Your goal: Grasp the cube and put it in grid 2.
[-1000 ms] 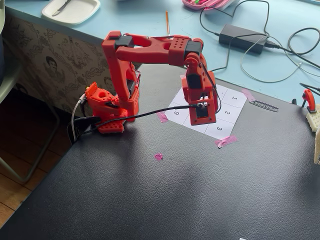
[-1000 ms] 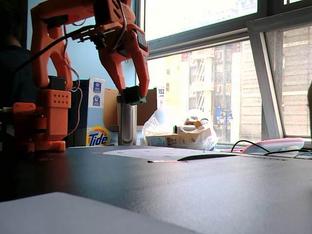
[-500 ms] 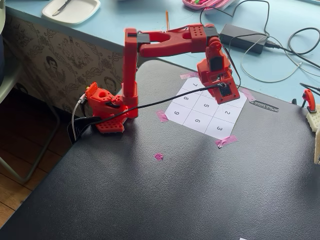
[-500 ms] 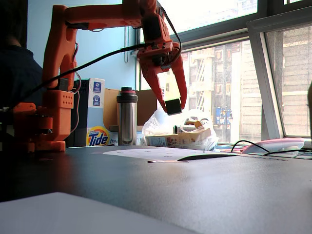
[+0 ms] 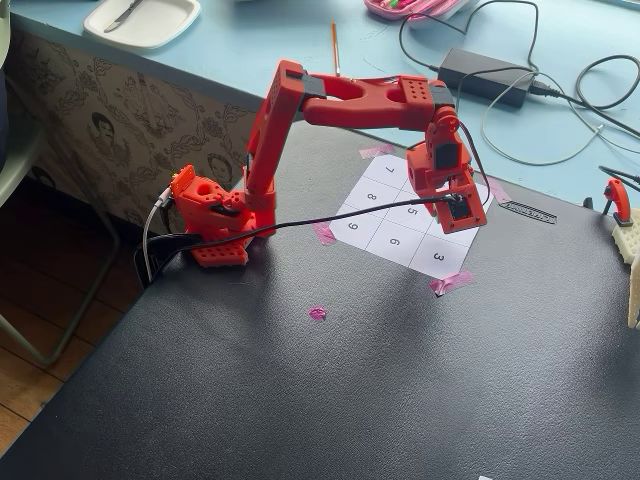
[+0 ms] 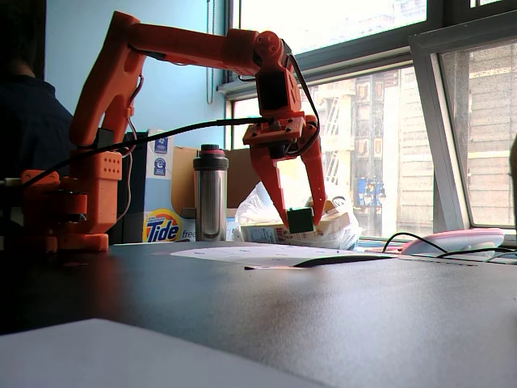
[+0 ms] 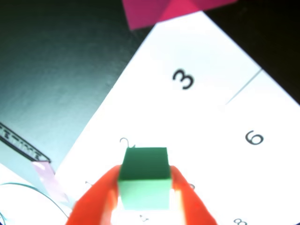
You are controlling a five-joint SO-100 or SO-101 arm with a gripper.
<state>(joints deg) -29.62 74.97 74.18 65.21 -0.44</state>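
Gripper point(image 7: 143, 206) fingers pinch the green cube point(image 7: 144, 178) from both sides at the wrist view's lower centre, held clear above the numbered sheet point(image 7: 211, 117), with grid 2 point(image 7: 105, 145) mostly hidden just behind it and the 3 at upper centre.

Red arm point(image 5: 350, 95), base clamped at the table's point(image 5: 300, 400) left edge in a fixed view, upper link raised, forearm horizontal toward the far edge, wrist bent straight down. Claw point(image 6: 300, 220) hangs above the table, both fingers point(image 7: 96, 199) pressed against the green cube point(image 7: 144, 178), holding it aloft.
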